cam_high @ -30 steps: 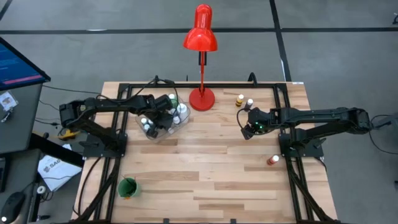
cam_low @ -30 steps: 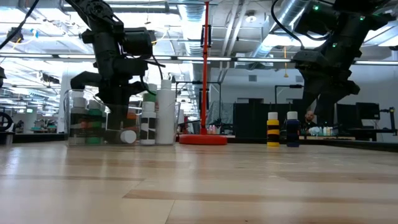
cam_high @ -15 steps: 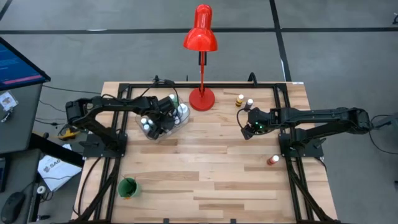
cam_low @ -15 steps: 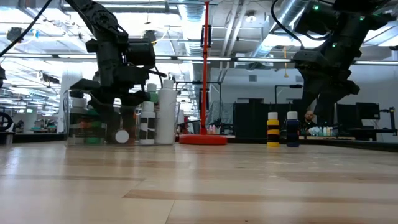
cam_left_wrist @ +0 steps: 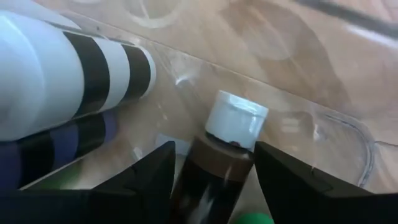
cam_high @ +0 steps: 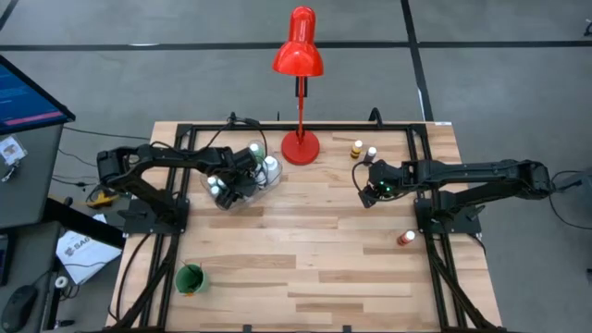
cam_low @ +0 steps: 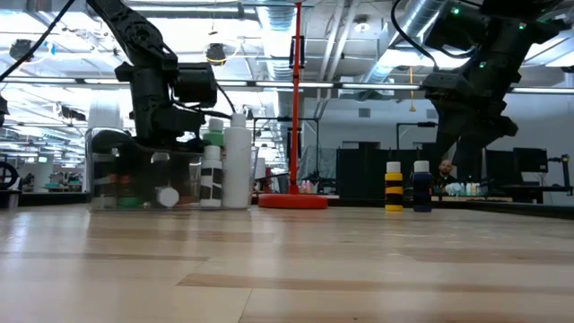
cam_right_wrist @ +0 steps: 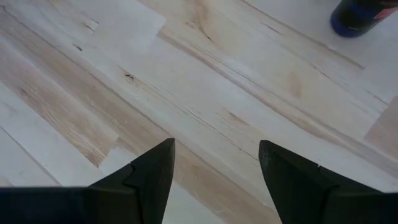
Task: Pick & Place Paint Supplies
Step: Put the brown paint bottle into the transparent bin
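**Left jaws open inside the clear bin**

Since a second ago my left gripper (cam_high: pixel 225 188) has moved down a little into the clear bin (cam_high: pixel 242 178), and its jaws, closed then, now stand parted. Between my fingers (cam_left_wrist: pixel 140 180) the left wrist view shows a brown paint bottle (cam_left_wrist: pixel 219 162) with a white cap, lying in the bin; whether the fingers touch it I cannot tell. Beside it lies a white bottle with black bands (cam_left_wrist: pixel 68 71), and under that a dark blue one (cam_left_wrist: pixel 50 149).

From table height, the bin holds several white-capped bottles, with a tall white bottle (cam_low: pixel 237 168) upright at its right end.

Farther right stands the red desk lamp (cam_high: pixel 299 92). Beyond it, near the far edge of the tabletop (cam_high: pixel 305 259), stand a yellow-and-black bottle (cam_low: pixel 393 186) and a dark blue bottle (cam_low: pixel 421 186). My right gripper (cam_high: pixel 371 190) hovers over bare wood near them, unmoved, jaws wide apart and holding nothing. An orange bottle (cam_high: pixel 404 239) sits by my right arm's base.
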Controlling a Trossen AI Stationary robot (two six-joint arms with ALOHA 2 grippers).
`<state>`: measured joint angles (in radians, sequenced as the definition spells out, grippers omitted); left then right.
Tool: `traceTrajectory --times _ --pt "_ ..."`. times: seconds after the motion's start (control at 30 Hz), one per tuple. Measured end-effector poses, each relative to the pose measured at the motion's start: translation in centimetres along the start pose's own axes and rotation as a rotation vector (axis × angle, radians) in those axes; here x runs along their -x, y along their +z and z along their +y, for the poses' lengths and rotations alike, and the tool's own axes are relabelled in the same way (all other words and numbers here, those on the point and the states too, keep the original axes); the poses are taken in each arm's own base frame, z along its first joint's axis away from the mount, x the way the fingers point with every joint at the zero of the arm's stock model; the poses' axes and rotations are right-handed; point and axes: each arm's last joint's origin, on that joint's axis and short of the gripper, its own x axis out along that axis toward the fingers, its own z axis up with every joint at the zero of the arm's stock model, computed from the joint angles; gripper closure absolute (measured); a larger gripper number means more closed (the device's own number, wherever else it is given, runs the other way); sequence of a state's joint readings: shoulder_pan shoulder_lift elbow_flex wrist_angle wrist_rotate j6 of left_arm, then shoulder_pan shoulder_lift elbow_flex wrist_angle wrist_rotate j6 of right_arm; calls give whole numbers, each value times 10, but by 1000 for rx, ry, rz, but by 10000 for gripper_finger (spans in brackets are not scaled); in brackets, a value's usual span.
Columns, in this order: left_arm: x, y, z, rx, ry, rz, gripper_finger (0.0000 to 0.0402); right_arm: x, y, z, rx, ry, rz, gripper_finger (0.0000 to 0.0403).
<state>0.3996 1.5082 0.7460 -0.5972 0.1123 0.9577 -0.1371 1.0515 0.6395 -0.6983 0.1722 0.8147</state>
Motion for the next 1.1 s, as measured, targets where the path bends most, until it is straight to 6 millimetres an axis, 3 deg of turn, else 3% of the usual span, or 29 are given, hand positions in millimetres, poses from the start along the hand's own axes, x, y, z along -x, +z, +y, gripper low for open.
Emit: traceTrajectory --times 0.17,0.37,0.47,0.67,1.1 --pt "0 0 0 -1 12 19 206 0 0 0 8 -1 0 175" --pt "0 1 0 12 12 19 285 0 0 0 8 -1 0 175" --pt "2 1 -1 24 19 14 306 0 0 0 8 -1 0 175" --pt "17 2 -3 69 71 -36 297 0 0 0 8 -1 0 175" --pt "74 3 -13 160 277 -220 292 0 3 5 -5 74 -10 175"
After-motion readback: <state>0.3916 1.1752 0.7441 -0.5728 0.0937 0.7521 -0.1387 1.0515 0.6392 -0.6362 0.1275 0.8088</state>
